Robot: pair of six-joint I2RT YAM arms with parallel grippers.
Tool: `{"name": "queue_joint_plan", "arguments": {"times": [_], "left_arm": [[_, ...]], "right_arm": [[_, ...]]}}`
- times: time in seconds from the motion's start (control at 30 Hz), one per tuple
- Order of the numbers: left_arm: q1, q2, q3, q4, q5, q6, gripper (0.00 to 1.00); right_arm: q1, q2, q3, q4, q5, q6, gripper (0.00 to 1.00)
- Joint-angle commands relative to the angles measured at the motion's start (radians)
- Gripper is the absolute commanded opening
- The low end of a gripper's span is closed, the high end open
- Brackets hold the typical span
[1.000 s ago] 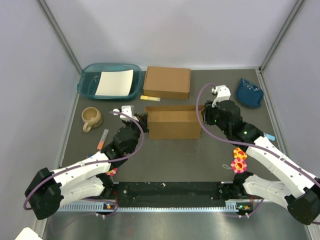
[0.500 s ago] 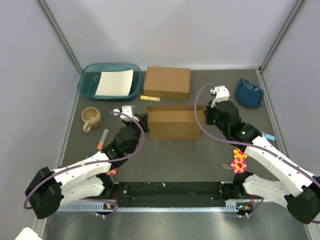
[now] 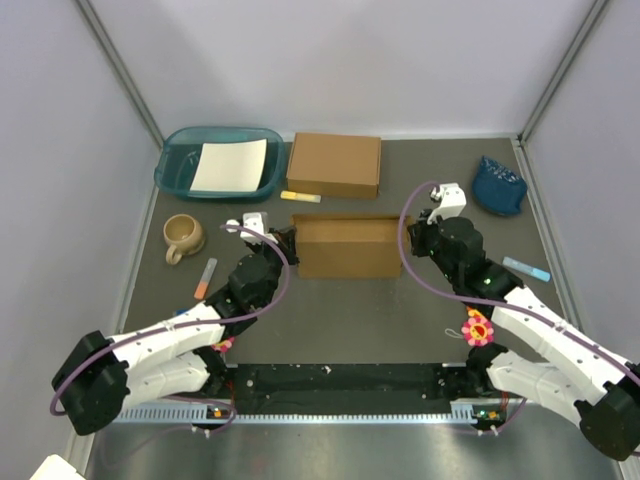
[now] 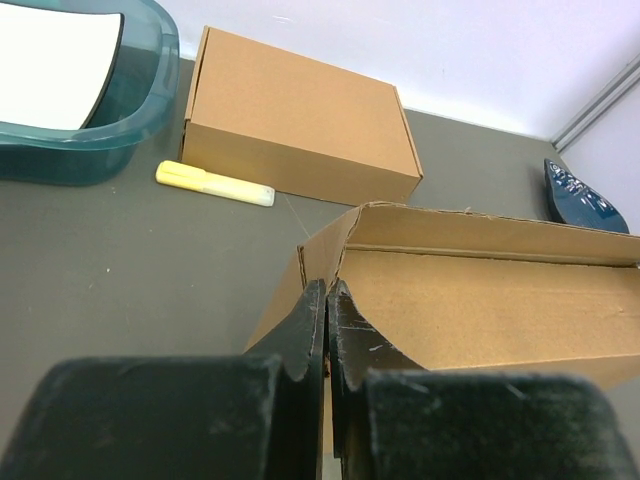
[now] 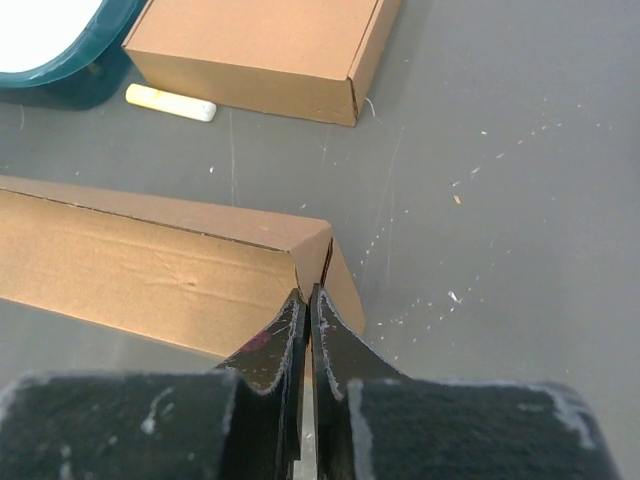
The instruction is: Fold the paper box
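The paper box (image 3: 350, 247) is a brown cardboard shape at the table's middle, with its walls raised and its long panel facing me. My left gripper (image 3: 288, 243) is at its left end. In the left wrist view the gripper (image 4: 327, 290) is shut on the box's left end flap (image 4: 290, 300). My right gripper (image 3: 408, 240) is at the right end. In the right wrist view it (image 5: 306, 295) is shut on the box's right end flap (image 5: 345, 285). The box's inner panel (image 4: 480, 300) shows past the left fingers.
A closed twin brown box (image 3: 334, 165) lies behind, with a yellow marker (image 3: 300, 196) before it. A teal tray (image 3: 175, 160) holding white paper (image 3: 230, 165) is at back left. A mug (image 3: 183, 235) and an orange pen (image 3: 205, 277) are at left. A blue cloth (image 3: 499, 184) and a blue pen (image 3: 525, 268) are at right.
My right arm has shifted a little right and toward me, still at the box's right end, uncovering the blue pen. The box's back edge has dropped slightly. My left arm has barely moved.
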Motion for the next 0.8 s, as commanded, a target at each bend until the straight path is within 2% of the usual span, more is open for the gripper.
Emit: {"name": "queue_joint_plan", "arguments": {"times": [0.0, 0.1, 0.13, 0.2, 0.23, 0.37, 0.5, 0.77], "left_arm": [[-0.006, 0.030, -0.056, -0.294, 0.030, -0.014, 0.00], [-0.006, -0.008, -0.032, -0.343, 0.009, -0.020, 0.07], [-0.006, -0.017, -0.027, -0.351, 0.007, -0.017, 0.14], [-0.004, -0.059, -0.016, -0.367, 0.008, 0.003, 0.22], [-0.006, -0.074, -0.015, -0.368, 0.010, 0.011, 0.31], [-0.004, -0.149, -0.012, -0.357, 0.033, 0.064, 0.43], [-0.004, -0.224, 0.010, -0.362, 0.048, 0.083, 0.50], [0.005, -0.241, 0.088, -0.357, 0.047, 0.091, 0.53]], "right_arm": [[0.009, 0.020, -0.038, -0.135, -0.038, 0.011, 0.00], [0.011, 0.021, -0.026, -0.139, -0.035, 0.014, 0.00], [0.012, 0.023, -0.023, -0.143, -0.035, 0.012, 0.00], [0.011, 0.027, -0.010, -0.152, -0.034, 0.017, 0.00], [0.011, 0.035, -0.006, -0.157, -0.032, 0.019, 0.00], [0.011, 0.044, 0.008, -0.168, -0.032, 0.025, 0.00], [0.011, 0.050, 0.020, -0.172, -0.032, 0.026, 0.00], [0.012, 0.056, 0.031, -0.177, -0.038, 0.032, 0.00]]}}
